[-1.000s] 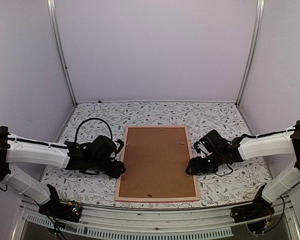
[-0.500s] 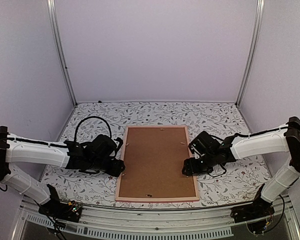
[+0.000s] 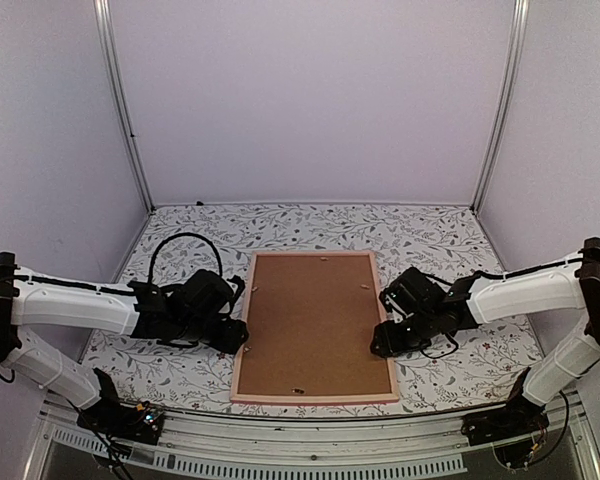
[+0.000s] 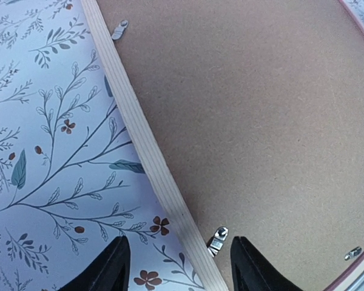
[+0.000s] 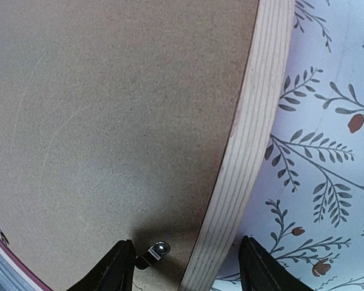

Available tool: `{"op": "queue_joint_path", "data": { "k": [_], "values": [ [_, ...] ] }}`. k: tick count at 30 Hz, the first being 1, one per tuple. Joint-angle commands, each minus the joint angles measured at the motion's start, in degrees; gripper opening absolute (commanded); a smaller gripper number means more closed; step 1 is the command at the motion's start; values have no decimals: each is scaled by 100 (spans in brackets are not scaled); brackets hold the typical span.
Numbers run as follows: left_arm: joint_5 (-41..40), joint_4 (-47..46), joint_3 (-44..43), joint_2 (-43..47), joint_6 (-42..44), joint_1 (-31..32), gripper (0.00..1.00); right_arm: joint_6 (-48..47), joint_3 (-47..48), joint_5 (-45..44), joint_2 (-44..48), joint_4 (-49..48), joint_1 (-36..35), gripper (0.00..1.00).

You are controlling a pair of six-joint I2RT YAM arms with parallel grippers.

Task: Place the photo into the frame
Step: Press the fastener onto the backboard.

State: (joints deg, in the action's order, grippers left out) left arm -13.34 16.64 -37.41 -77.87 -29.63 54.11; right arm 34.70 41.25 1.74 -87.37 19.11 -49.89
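Frame, a large thin-railed rectangle of pink-salmon wood (image 3: 315, 398), lay back-up in the middle of the floral-patterned table (image 3: 430, 235), with a plain brown fibreboard backing board (image 3: 315, 320) seated inside its rails. The photo, a dark rectangular print, was not visible in any view; whether it lay under the board could not be determined. At the left rail, the left gripper (image 3: 235, 335) hung low with its black fingers spread, holding nothing; in the left wrist view the left gripper (image 4: 179, 267) straddled the rail and a small silver metal retaining clip (image 4: 218, 239). At the right rail, the right gripper (image 3: 382, 340) was likewise spread and empty, and in the right wrist view the right gripper (image 5: 188, 267) bracketed the rail and another such clip (image 5: 153, 253). The step in hand was judged to be work on the clips; whether releasing or locking the board could not be told. The next move would call for setting one fingertip against a clip and swivelling it with light force, without sliding the frame. Count: one frame, one backing board, two grippers; three clips in the left wrist view, one plain in the right wrist view, total not established.
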Motion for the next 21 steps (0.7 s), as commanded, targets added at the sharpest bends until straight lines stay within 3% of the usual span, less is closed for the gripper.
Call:
{"op": "queue_joint_path", "data": {
  "k": [1, 11, 21],
  "values": [
    [-90, 76, -30, 79, -26, 67, 58, -55, -243, -21, -59, 722, -65, 59],
    [-91, 95, -50, 65, -20, 76, 59, -142, -155, -67, -40, 853, -66, 42],
    [-77, 95, -9, 24, -8, 83, 59, -386, -143, 37, -7, 779, -57, 32]
  ]
}}
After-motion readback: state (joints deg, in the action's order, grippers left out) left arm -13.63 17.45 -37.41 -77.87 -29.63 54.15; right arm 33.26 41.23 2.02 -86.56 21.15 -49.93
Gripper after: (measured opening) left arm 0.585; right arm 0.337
